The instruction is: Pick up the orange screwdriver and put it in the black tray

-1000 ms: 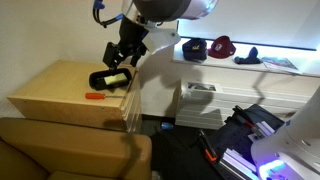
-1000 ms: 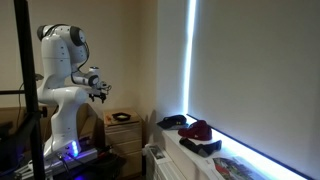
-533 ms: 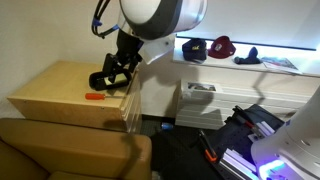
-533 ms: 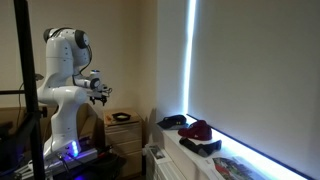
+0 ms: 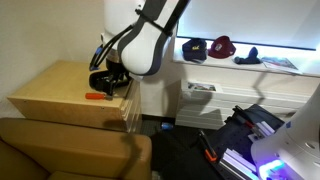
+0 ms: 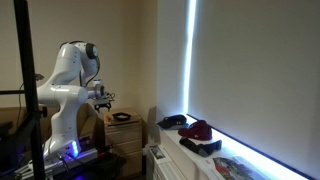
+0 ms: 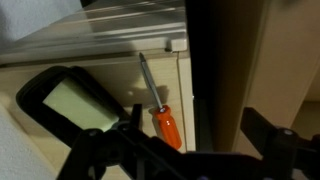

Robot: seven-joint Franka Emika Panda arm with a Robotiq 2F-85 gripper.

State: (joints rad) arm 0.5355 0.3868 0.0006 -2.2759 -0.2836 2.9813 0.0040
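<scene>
Evidently mid-approach, before any grasp: hovering with claw (image 7: 190,140) spread apart and empty over the orange screwdriver (image 7: 167,127), lying flat on the pale wooden bench (image 5: 45,85) just beside the black tray (image 7: 40,85). Likely next: lower, straddle the smooth, plastic-looking handle (slim metal shaft pointing away), then close with the jaws square across it. Shallow, round-cornered tray, dark rim, black floor with a pale block on it.

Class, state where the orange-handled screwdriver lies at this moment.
In an exterior view, the orange-handled screwdriver lies flat on the light wooden cabinet top, just on the camera's side of the black tray.
</scene>
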